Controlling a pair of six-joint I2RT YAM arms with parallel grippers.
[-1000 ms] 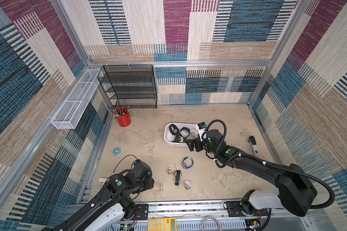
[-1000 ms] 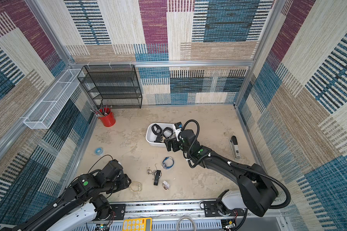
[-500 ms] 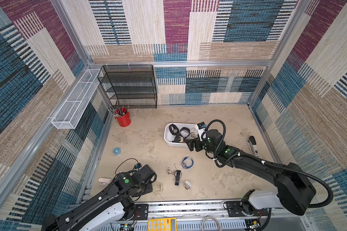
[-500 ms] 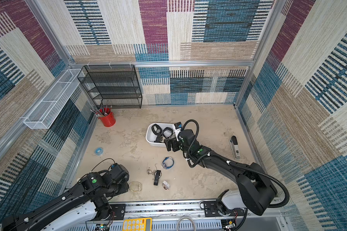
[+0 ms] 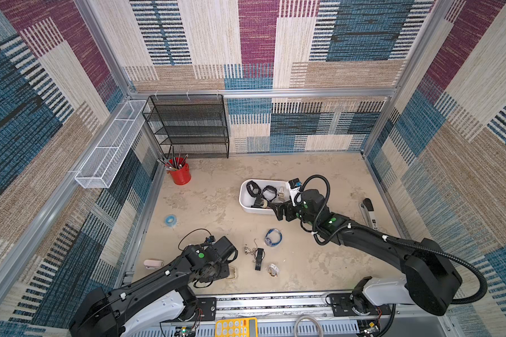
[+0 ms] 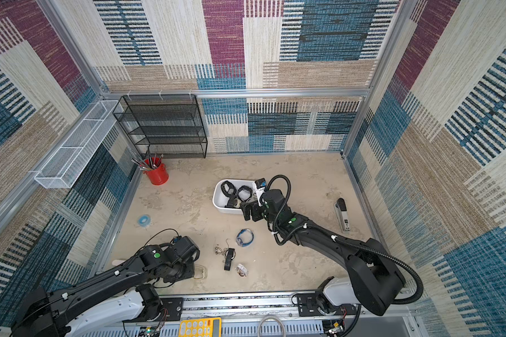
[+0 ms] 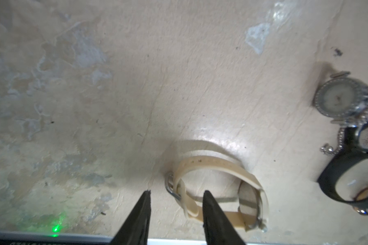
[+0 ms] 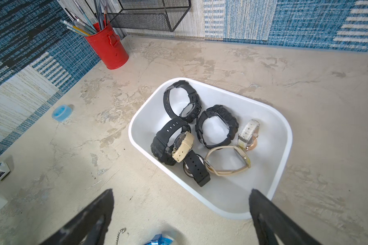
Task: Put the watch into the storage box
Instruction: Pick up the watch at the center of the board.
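While right tool (image 8: 181,191) gapes by the rounded storage box (image 8: 272,131), left tool (image 7: 176,192), unclenched, straddles beige watch (image 7: 210,161).

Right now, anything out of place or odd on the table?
Nothing looks spilled or broken. Several watches lie loose outside the storage box: a blue watch, a black watch, a silver watch, and a beige watch whose buckle end the open left gripper straddles. The tabletop finish is patchy.
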